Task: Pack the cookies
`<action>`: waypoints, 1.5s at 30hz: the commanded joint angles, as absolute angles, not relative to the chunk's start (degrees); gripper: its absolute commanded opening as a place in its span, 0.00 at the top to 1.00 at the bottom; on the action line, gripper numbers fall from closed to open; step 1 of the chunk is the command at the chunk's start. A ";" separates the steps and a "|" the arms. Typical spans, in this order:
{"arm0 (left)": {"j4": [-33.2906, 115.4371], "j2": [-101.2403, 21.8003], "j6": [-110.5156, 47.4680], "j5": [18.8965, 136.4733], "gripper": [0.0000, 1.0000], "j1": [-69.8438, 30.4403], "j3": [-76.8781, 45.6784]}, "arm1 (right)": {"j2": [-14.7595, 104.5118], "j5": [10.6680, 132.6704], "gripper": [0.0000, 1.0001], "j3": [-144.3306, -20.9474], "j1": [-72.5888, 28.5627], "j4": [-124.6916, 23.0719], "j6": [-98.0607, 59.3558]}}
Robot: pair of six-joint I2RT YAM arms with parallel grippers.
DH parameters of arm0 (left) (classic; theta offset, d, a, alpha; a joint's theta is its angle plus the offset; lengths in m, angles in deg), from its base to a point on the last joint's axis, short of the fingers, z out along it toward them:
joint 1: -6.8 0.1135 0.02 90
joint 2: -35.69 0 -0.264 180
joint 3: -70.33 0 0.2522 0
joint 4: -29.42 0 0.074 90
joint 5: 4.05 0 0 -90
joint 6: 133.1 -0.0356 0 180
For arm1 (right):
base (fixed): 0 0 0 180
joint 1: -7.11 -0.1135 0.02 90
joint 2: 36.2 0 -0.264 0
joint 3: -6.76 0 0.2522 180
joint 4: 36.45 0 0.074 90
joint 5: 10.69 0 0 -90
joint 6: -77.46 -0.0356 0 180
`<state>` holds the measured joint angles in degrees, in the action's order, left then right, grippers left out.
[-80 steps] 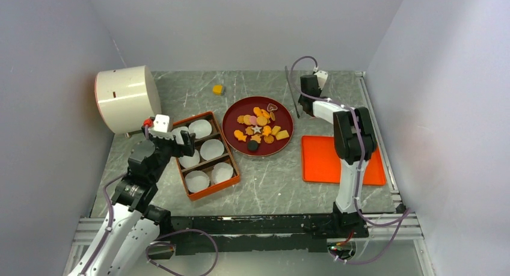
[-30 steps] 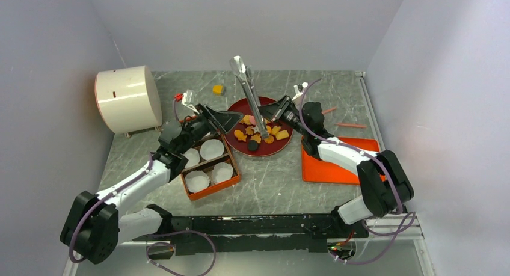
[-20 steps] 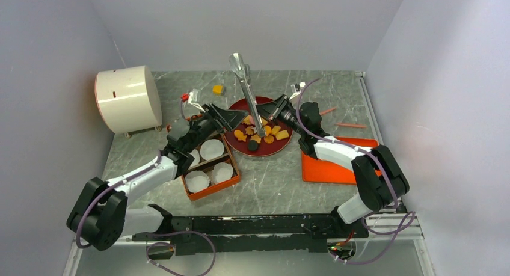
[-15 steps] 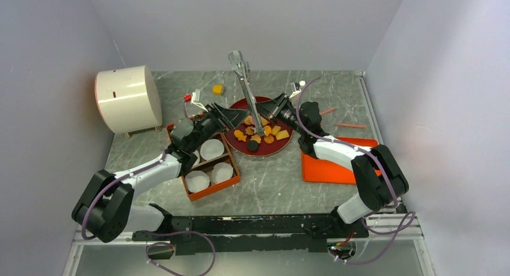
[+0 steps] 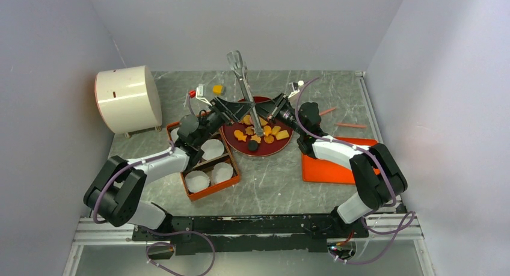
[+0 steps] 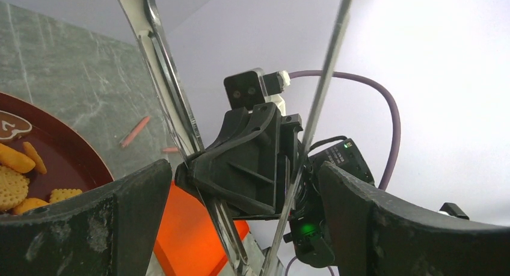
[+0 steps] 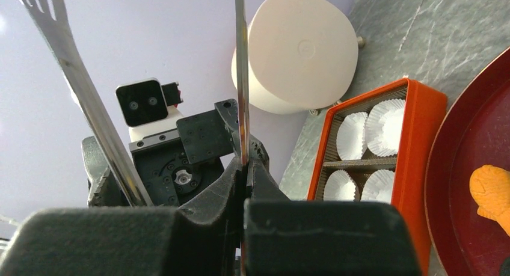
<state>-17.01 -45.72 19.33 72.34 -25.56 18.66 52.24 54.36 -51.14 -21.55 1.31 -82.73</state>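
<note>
The cookies point(image 5: 264, 133), mostly orange and yellow, lie on a dark red round plate point(image 5: 273, 148). My right gripper point(image 5: 270, 112) is shut on one arm of the metal tongs point(image 5: 243, 86) and holds them upright over the plate's back. In the right wrist view the jaws point(image 7: 245, 168) pinch the thin blade point(image 7: 241, 71), and the forked arm point(image 7: 72, 59) stands free. My left gripper point(image 5: 237, 109) is open and faces the right one. In the left wrist view its fingers point(image 6: 138, 216) stand either side of both tong arms point(image 6: 174, 107).
An orange box point(image 5: 230, 180) with white paper cups stands left of the plate. A white drum point(image 5: 126, 98) lies at the back left. An orange flat tray point(image 5: 340, 162) is on the right. One yellow block point(image 5: 218, 89) and two pink sticks point(image 5: 350, 125) lie on the table.
My right gripper has lifted the tongs from the back of the table and holds them over the plate. My left arm has reached from the box forward to the tongs.
</note>
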 commanded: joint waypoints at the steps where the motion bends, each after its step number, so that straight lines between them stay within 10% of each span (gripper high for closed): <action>1: -21.94 -46.76 20.93 73.20 0.03 -25.87 16.79 | 51.37 52.25 1.00 -52.97 -21.82 6.70 -83.20; 29: -33.52 -52.17 27.72 74.65 0.03 -28.68 16.56 | 52.12 52.89 1.00 -52.73 -22.37 3.53 -82.06; 45: -35.53 -52.21 31.39 78.73 0.21 -28.59 18.97 | 47.87 55.22 0.85 -52.11 -22.50 -7.47 -75.07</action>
<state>-28.61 -53.09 30.11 77.13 -28.29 18.61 50.01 53.64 -51.14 -22.27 -2.21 -79.50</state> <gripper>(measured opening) 0.807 0.120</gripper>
